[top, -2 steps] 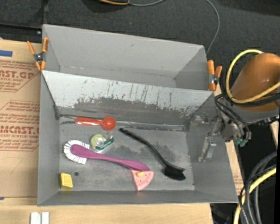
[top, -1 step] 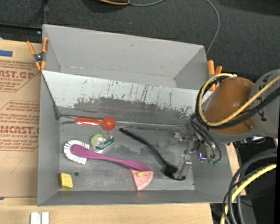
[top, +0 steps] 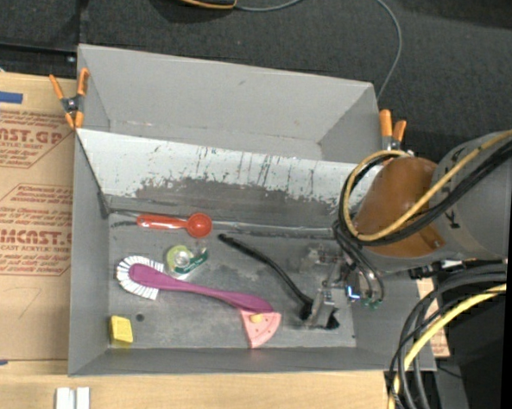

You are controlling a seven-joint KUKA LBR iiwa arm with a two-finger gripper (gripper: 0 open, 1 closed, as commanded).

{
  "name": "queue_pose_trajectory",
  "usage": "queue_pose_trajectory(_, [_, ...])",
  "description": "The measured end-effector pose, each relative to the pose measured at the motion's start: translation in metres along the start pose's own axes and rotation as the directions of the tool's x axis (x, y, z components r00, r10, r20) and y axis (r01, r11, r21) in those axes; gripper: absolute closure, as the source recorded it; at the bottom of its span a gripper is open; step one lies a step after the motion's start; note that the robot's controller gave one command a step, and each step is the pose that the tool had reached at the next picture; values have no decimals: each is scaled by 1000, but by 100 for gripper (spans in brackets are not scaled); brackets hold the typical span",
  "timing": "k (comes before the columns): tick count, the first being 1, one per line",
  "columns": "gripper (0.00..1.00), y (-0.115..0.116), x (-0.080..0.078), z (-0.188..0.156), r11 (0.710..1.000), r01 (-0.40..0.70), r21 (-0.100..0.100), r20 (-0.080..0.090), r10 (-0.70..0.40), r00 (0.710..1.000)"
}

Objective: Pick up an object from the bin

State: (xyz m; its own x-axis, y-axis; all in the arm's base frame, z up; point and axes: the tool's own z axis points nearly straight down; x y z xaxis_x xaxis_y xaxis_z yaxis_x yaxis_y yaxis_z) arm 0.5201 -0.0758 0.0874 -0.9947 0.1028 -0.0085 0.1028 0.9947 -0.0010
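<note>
Just beside the near-right end of the black curved strip (top: 261, 257) hangs the gripper (top: 319, 316); open or closed, I cannot tell. Left of the strip lie a pink brush (top: 190, 287), a red spoon (top: 175, 225) and a yellow block (top: 121, 330).

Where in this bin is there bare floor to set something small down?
Barest: the front strip between the yellow block and the pink wedge, below the pink brush. A smaller patch lies behind the black curved strip, right of the red spoon. The right corner is crowded by the gripper.
</note>
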Motion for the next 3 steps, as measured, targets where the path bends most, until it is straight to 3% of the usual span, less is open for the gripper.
queue_pose_trajectory(1, [0,24,29,10,999,-32,-2,-1,32,999])
queue_pose_trajectory(2, [0,37,38,17,999,-49,0,8,49,999])
queue_pose_trajectory(3, [0,37,38,17,996,-92,-1,7,92,996])
